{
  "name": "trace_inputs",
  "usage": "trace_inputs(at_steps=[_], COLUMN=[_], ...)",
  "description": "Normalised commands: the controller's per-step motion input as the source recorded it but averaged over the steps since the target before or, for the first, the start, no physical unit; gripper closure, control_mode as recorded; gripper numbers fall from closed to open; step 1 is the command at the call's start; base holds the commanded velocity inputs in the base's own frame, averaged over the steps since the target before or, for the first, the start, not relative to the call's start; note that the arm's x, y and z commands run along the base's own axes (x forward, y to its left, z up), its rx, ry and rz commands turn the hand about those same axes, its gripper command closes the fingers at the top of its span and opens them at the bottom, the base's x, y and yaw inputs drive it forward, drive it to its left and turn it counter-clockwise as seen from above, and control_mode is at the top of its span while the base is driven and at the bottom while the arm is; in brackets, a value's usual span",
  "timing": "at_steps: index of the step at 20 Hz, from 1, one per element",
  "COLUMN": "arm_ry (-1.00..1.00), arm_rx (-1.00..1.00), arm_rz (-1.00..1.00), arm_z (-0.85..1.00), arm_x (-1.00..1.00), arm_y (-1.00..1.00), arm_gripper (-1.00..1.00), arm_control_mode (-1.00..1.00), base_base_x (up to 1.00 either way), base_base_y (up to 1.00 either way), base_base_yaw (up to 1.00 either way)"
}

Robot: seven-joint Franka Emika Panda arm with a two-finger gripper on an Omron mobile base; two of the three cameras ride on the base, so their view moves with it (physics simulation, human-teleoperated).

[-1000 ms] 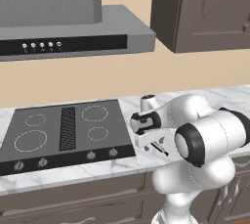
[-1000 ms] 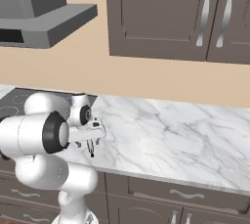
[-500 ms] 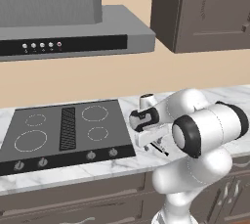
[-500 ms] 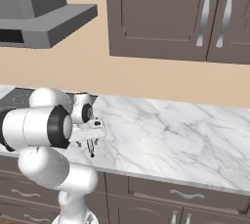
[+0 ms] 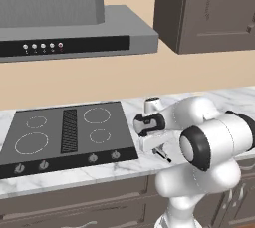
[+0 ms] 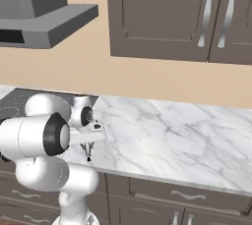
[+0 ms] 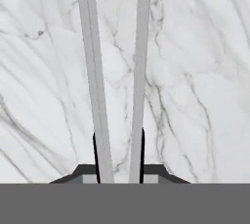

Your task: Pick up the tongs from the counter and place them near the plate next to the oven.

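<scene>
The tongs (image 7: 117, 71) lie on the white marble counter (image 7: 195, 71) as two thin silver-grey arms running up the hand view. My gripper (image 7: 118, 155) is down over their near end, and its dark fingertips (image 7: 95, 154) press on the outer sides of both arms, so it is shut on the tongs. In the left base view the gripper (image 5: 158, 150) sits low on the counter (image 5: 214, 101), just right of the cooktop, with the tongs (image 5: 165, 157) poking out beneath it. The right base view shows the gripper (image 6: 88, 149) pointing down with a dark tip of the tongs (image 6: 88, 158) below it. The plate and the oven are out of view.
The black four-burner cooktop (image 5: 64, 132) is inset left of the gripper, under a grey range hood (image 5: 74, 33). Dark brown wall cabinets (image 6: 172, 13) hang above. Marble counter (image 6: 177, 135) stretches away to the right of the arm.
The fingers have closed from wide open onto the tongs. The hand has settled slightly lower over the counter.
</scene>
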Motion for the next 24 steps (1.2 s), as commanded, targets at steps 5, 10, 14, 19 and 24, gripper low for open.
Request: trace_inputs(at_steps=[5, 10, 14, 19, 24], arm_ry=[0.00, 0.00, -0.07, -0.17, -0.09], arm_rx=[0.03, 0.00, 0.00, 0.00, 0.00], arm_rz=[0.00, 0.00, 0.00, 0.03, 0.05], arm_z=[0.29, 0.82, 0.99, 0.85, 0.31], arm_x=[-0.47, -0.23, -0.16, -0.20, -0.02], arm_y=[-0.35, -0.25, 0.00, 0.00, 0.00], arm_gripper=[1.00, 1.00, 1.00, 1.00, 1.00], arm_control_mode=[-1.00, -1.00, -1.00, -1.00, 1.00], base_base_x=[0.00, 0.00, 0.00, 0.00, -0.02], base_base_y=[0.00, 0.00, 0.00, 0.00, 0.02], base_base_yaw=[0.00, 0.00, 0.00, 0.00, 0.13])
